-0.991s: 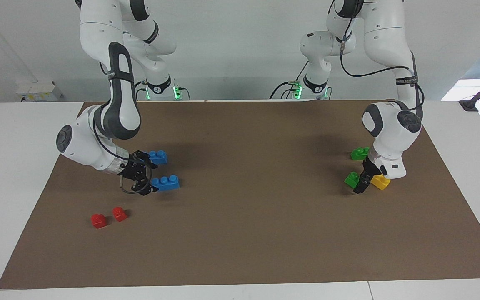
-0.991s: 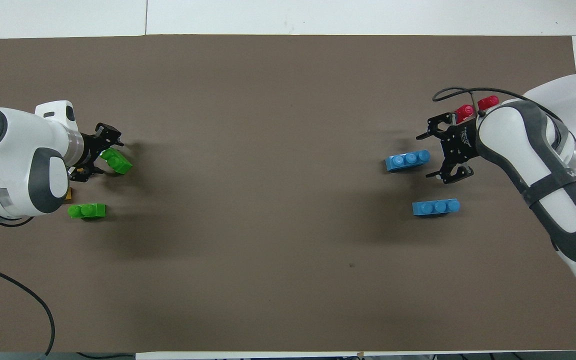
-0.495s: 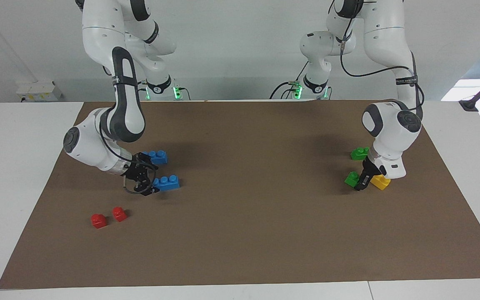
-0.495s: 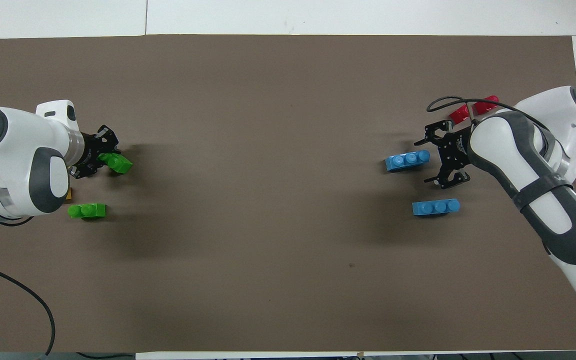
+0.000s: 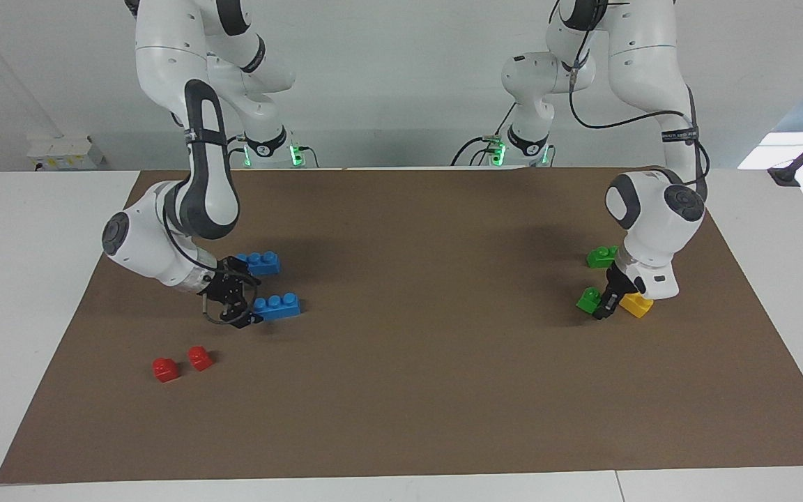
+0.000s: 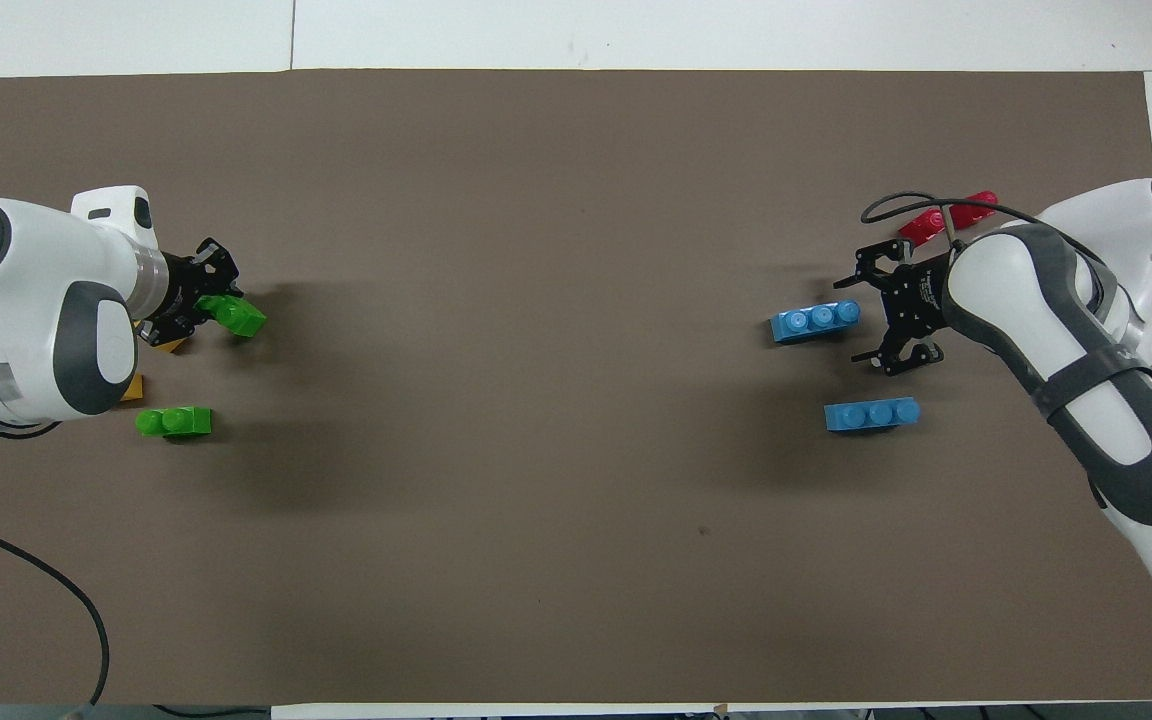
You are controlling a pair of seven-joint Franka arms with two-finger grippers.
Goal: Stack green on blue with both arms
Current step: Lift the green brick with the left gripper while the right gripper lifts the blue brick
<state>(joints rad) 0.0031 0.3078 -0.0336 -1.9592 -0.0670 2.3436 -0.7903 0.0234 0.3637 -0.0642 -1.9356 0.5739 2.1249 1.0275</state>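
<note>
- The left gripper (image 5: 604,305) (image 6: 198,298) is low over the brown mat on the bench (image 5: 415,362), at the left arm's end, clenched on a green brick (image 5: 589,300) (image 6: 236,316).
- A yellow brick (image 5: 637,305) lies just beside that gripper, partly hidden under the arm's wrist; in the overhead view only an orange-yellow sliver (image 6: 171,345) shows.
- The second green brick (image 5: 601,256) (image 6: 174,421) lies on the mat nearer to the robots, apart from the held one.
- The right gripper (image 5: 242,296) (image 6: 881,314) hangs at the right arm's end of the bench, released, with its fingers spread wide just beside the end of a blue brick (image 5: 275,306) (image 6: 815,322); I cannot tell whether it touches the brick.
- The other blue brick (image 5: 258,263) (image 6: 872,413) lies nearer to the robots, close by the gripper's other finger.
- Two red bricks (image 5: 180,364) (image 6: 946,215) lie farther from the robots than the blue ones; the right arm's wrist and cable partly cover them from above.
- The middle of the mat between the two groups is bare.
</note>
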